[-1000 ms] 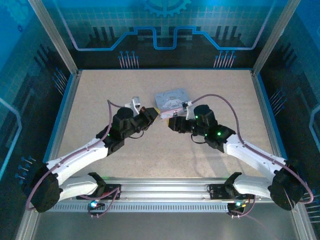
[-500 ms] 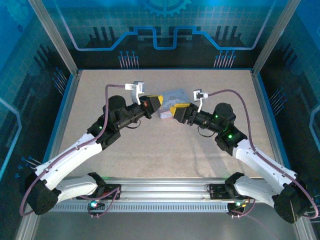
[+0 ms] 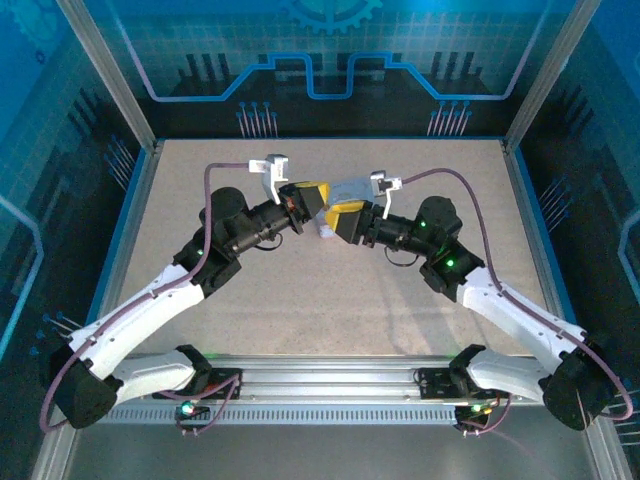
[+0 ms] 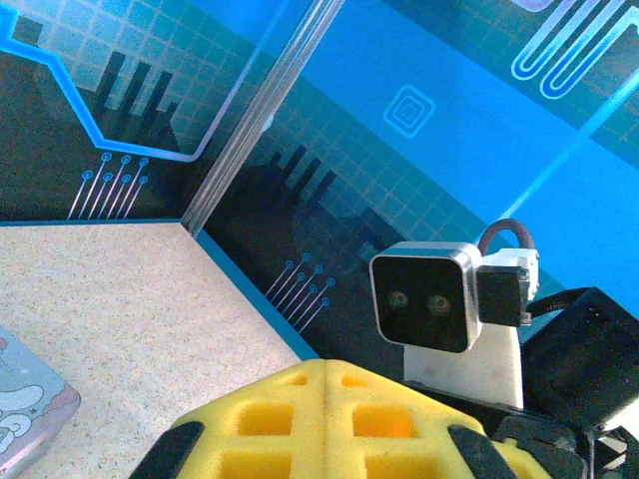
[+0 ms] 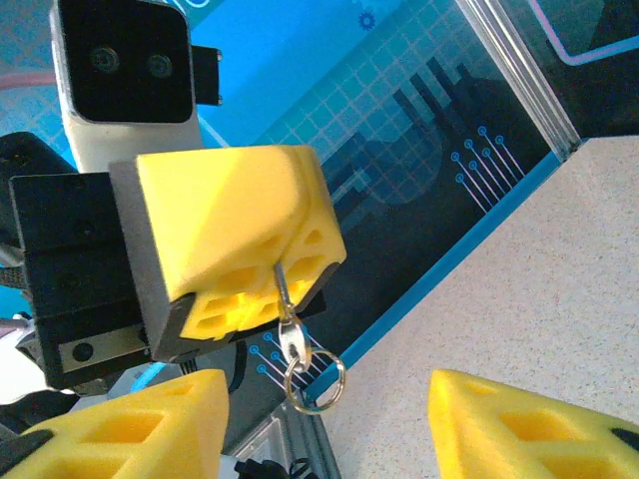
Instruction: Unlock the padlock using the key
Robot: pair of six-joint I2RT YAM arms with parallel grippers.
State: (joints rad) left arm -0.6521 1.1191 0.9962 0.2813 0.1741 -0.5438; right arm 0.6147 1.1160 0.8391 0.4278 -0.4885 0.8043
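Key [image 5: 289, 321]: pinched by its thin shank in the left end effector [image 5: 262, 291]. The pale head and key ring [image 5: 318, 384] hang free below the yellow pads. In the left wrist view those pads meet along one seam, so this end effector is closed tight, and the key is all it has.

My reading of the hold: with the shank clamped and the ring dangling, the key stays steady and is presented toward the other arm. It looks like a hand-over or a re-grip, but that is a judgement.

Right end effector [image 3: 345, 217]: fingers parted about halfway, with nothing between them. In its wrist view the key hangs just ahead of the gap and a little above it, close to both pads but touching neither. It is centred well enough that a short advance should bracket the ring or the head.

The two end effectors face each other nose to nose, raised off the surface [image 3: 400, 300] at far centre. The tin box [image 3: 352, 187] lies flat just beyond and under them.

Padlock: too small for me to place with confidence from overhead, so I won't guess.

Risk I see: the ring swings freely, and closing on it instead of the key head would give a loose hold.
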